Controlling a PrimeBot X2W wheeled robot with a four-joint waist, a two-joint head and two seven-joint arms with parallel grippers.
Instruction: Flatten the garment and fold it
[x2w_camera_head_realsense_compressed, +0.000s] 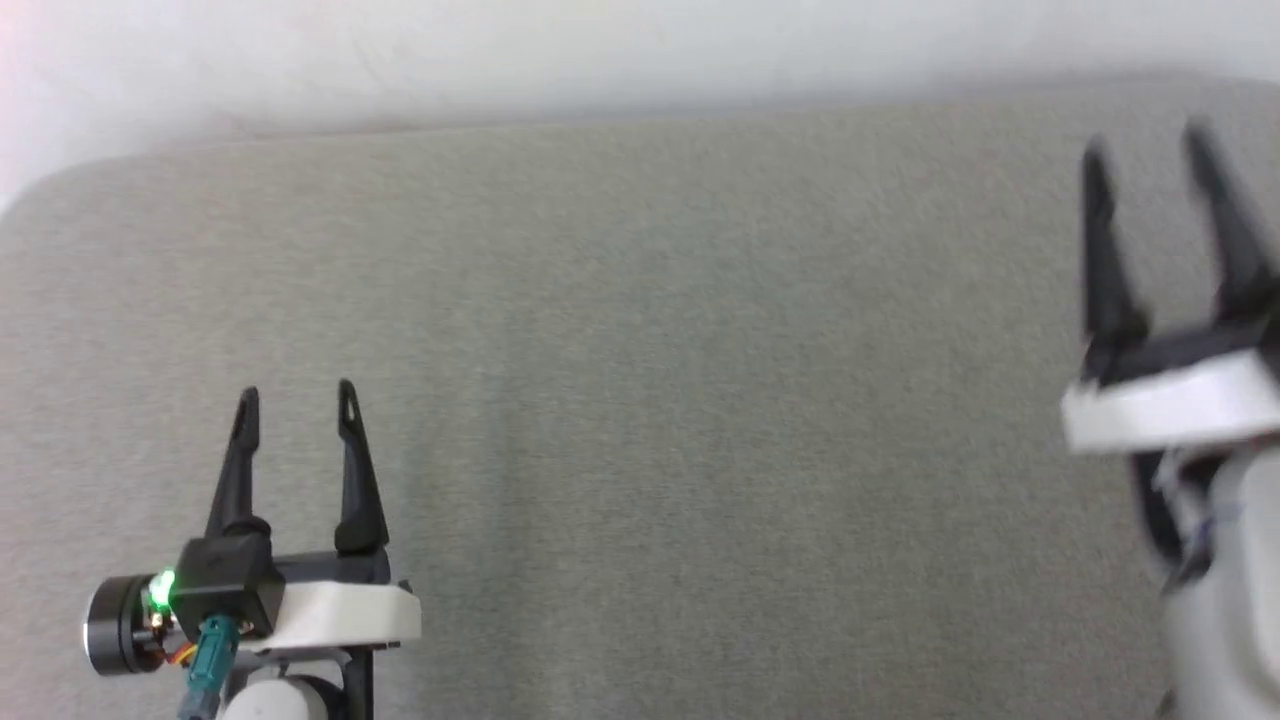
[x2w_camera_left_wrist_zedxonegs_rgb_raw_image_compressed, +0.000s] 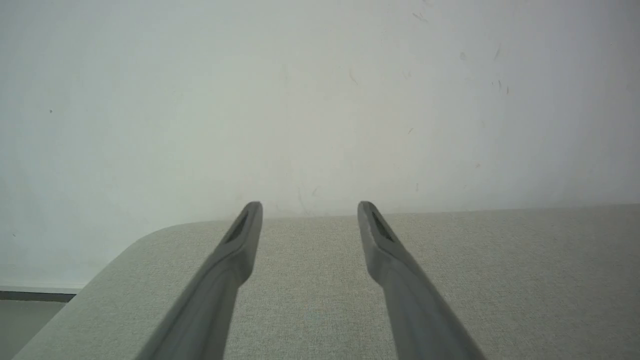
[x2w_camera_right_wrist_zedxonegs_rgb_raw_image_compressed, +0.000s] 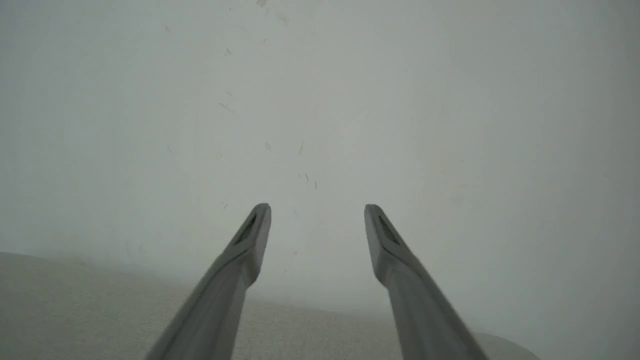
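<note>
The red shorts are out of view. My left gripper (x2w_camera_head_realsense_compressed: 297, 400) hovers open over the lower left of the grey fabric-covered table (x2w_camera_head_realsense_compressed: 640, 400), nothing between its fingers (x2w_camera_left_wrist_zedxonegs_rgb_raw_image_compressed: 245, 235). My right gripper (x2w_camera_head_realsense_compressed: 1145, 150) stands open at the right edge of the head view, raised and blurred. In the right wrist view its fingers (x2w_camera_right_wrist_zedxonegs_rgb_raw_image_compressed: 255, 235) are spread apart with nothing between them, pointing toward the white wall.
A white wall (x2w_camera_head_realsense_compressed: 600, 50) runs behind the table's far edge. The table's rounded far-left corner (x2w_camera_left_wrist_zedxonegs_rgb_raw_image_compressed: 150, 235) shows in the left wrist view, with a strip of floor (x2w_camera_left_wrist_zedxonegs_rgb_raw_image_compressed: 30, 305) below it.
</note>
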